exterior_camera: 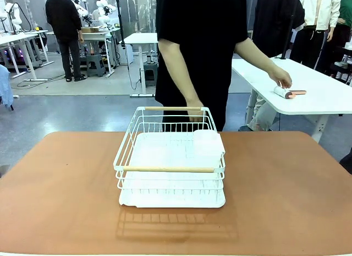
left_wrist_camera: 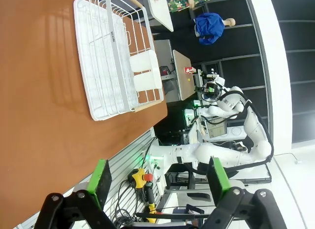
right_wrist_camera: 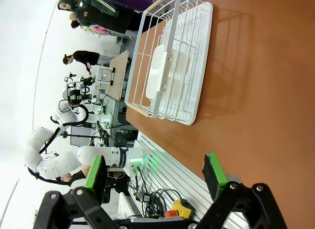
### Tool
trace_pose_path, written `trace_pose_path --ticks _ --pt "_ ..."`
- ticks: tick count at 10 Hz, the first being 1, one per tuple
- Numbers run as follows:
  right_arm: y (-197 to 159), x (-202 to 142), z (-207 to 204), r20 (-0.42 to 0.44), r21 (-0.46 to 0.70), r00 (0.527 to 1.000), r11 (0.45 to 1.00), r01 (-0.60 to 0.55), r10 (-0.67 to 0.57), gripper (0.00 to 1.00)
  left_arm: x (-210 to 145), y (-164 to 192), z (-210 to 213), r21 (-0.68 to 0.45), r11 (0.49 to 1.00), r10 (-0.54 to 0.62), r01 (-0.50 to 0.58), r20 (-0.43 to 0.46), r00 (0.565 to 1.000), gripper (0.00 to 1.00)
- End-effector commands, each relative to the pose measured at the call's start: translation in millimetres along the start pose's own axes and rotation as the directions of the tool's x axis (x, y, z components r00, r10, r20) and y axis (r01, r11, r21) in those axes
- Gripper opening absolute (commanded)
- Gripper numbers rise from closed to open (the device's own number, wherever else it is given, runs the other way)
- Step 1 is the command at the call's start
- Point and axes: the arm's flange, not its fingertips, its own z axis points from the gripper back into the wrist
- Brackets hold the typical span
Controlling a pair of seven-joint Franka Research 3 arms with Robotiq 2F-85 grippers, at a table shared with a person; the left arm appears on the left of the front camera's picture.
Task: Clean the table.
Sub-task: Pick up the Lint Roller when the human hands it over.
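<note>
Worktop (exterior_camera: 286, 201): reddish-brown, slightly glossy, rounded corners. It spans the front view from the near edge to the person at the far side. Its surface is bare around the rack.
Person (exterior_camera: 201, 41): stands at the far edge in a black top, just behind the rack.
White side worktop (exterior_camera: 324, 96): behind and to picture right, apart from the reddish-brown one.
Rack (exterior_camera: 170, 179): white wire basket, upright, in the middle of the worktop and nearer its far edge. Its shadow falls on the wood toward the near edge.
Drip tray (exterior_camera: 176, 201): white, directly under the rack, with its front lip sticking out.
Left gripper (left_wrist_camera: 158, 182): jaws spread wide, green pads well apart, well away from the rack.
Right gripper (right_wrist_camera: 154, 175): jaws spread wide, also well away from the rack.
Insert (exterior_camera: 208, 143): white box-shaped holder inside the rack, at its far picture-right corner.
Wooden handles (exterior_camera: 168, 169): two pale bars, one across the near rim and one across the far rim.
One hand (exterior_camera: 193, 110): hangs just behind the far handle. I cannot tell whether it touches.
Other hand (exterior_camera: 281, 79): reaches out over the side worktop, just above the roller.
Roller (exterior_camera: 283, 92): small, white with a pinkish handle, lying on the side worktop.
</note>
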Motion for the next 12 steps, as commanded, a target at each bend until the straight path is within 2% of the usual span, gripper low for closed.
trace_pose_path --ticks 1,12 --pt "0.9 1.4 0.5 0.012 0.021 1.000 1.000 -0.020 0.020 1.00 -1.6 0.9 2.2 -0.018 1.000 -0.019 0.019 0.000 1.000 1.00" --pt "0.9 1.4 0.5 0.012 0.021 1.000 1.000 -0.020 0.020 1.00 -1.6 0.9 2.2 -0.018 1.000 -0.019 0.019 0.000 1.000 1.00"
